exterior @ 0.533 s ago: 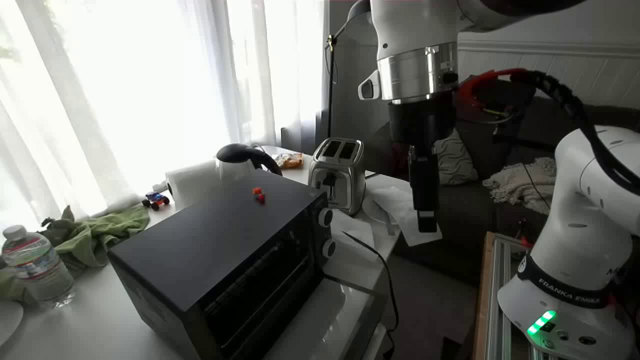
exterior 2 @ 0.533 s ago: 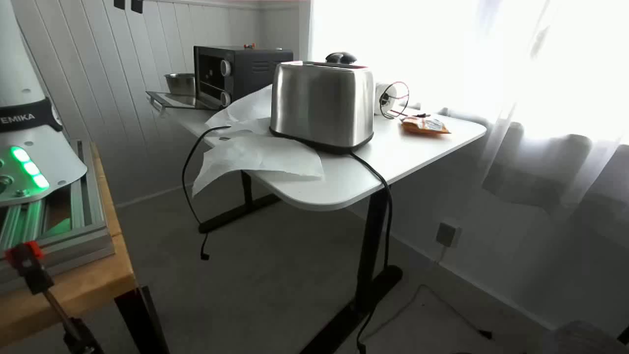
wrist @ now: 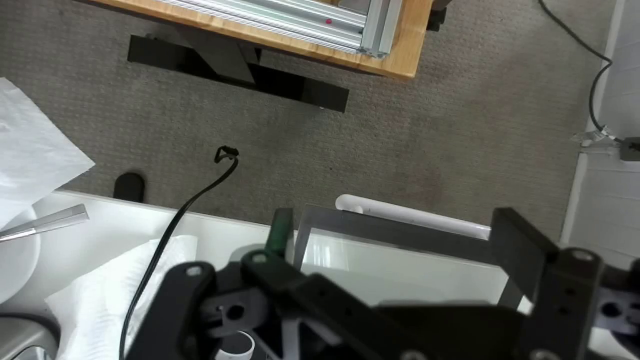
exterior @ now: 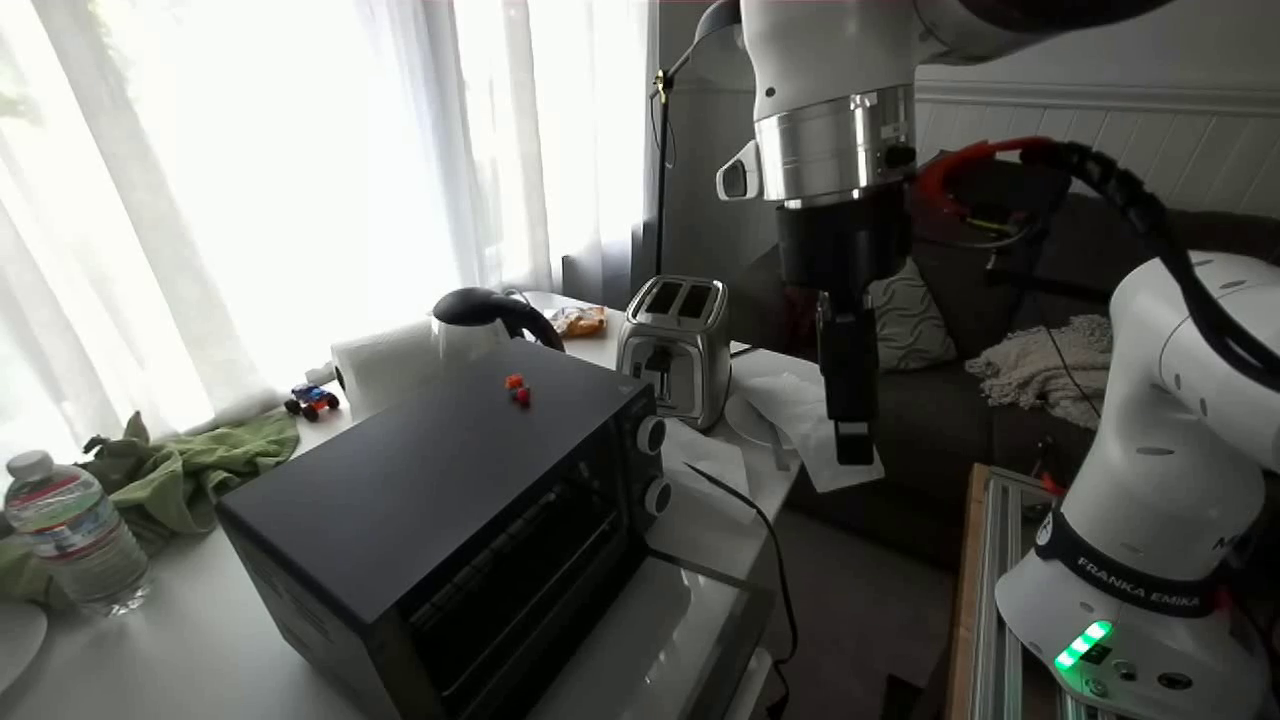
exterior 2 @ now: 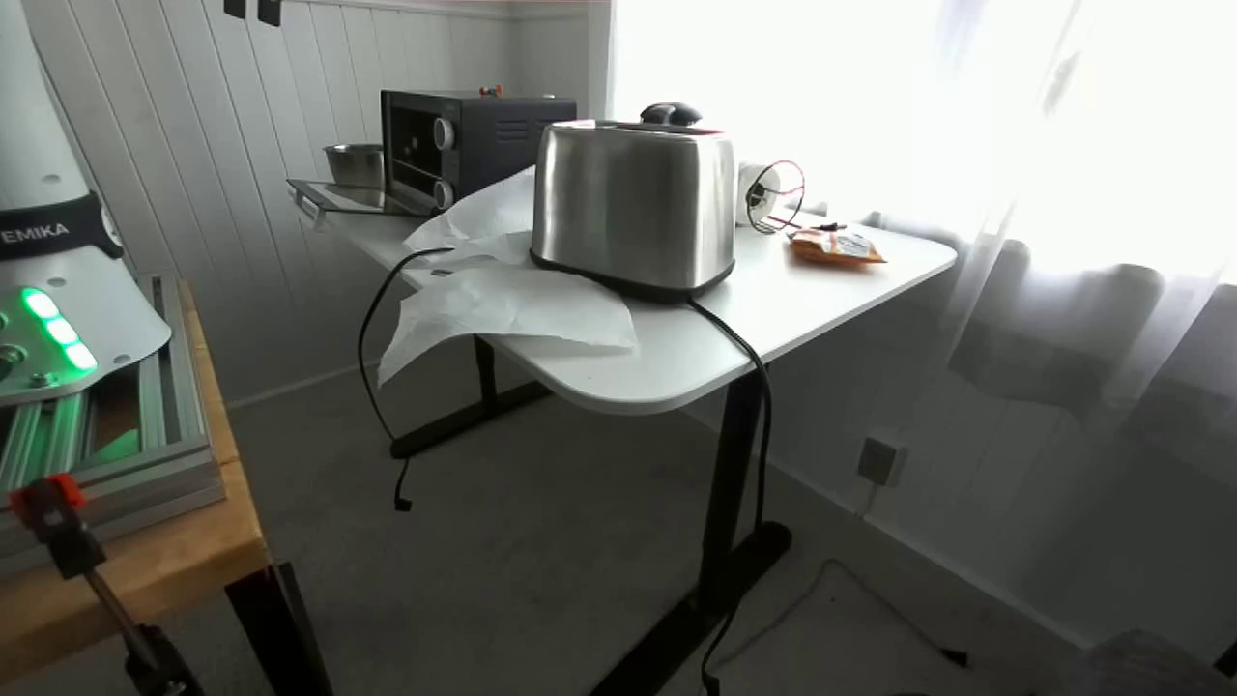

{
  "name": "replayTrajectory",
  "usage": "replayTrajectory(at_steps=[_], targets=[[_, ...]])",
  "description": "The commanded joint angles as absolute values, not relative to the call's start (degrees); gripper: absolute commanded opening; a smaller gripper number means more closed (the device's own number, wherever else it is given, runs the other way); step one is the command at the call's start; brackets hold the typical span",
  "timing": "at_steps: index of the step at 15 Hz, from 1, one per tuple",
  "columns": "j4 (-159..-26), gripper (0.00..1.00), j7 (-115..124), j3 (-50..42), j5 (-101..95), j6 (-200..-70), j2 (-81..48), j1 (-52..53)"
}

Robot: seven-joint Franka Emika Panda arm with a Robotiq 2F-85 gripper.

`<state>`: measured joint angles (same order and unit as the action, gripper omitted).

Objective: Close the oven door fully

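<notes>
One oven door [wrist: 405,280], lowered, partly hidden behind the hand [wrist: 392,220]

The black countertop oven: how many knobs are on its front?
2: the upper knob and the lower knob, one above the other on the front of the black countertop oven. The lowered oven door hides neither, and both exterior views show just this pair.

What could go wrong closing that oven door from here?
Pressing down: the open hand is higher than the lowered oven door, so descending onto it would probably strain it, not close it.
Snag: the black power cord hangs off the table near the door and could catch the hand.
Drop: small orange-red pieces sit on top of the oven; a hard shove might shake them off.
</notes>
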<state>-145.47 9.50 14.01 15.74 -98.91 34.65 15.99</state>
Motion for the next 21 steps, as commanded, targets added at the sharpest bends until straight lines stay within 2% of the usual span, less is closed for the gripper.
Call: replayTrajectory(at_steps=[1, 6, 11, 16, 20, 21], targets=[[-146.4, 1.00, 9.2, 13.7, 16.2, -100.9, 33.2, 14.4], [-152.3, 1.00, 0.9, 9.8, 16.4, -111.3, 30.7, 13.3], [-155.5, 1.00, -19.6, 3.2, 18.2, -122.4, 25.5, 15.2], [-152.6, 1.00, -37.5, -3.8, 25.9, -120.4, 18.6, 15.9], [-150.0, 1.00, -37.2, -2.9, 27.4, -117.8, 12.4, 13.5], [-152.6, 1.00, -36.7, -1.9, 26.1, -119.7, 16.3, 12.9]])
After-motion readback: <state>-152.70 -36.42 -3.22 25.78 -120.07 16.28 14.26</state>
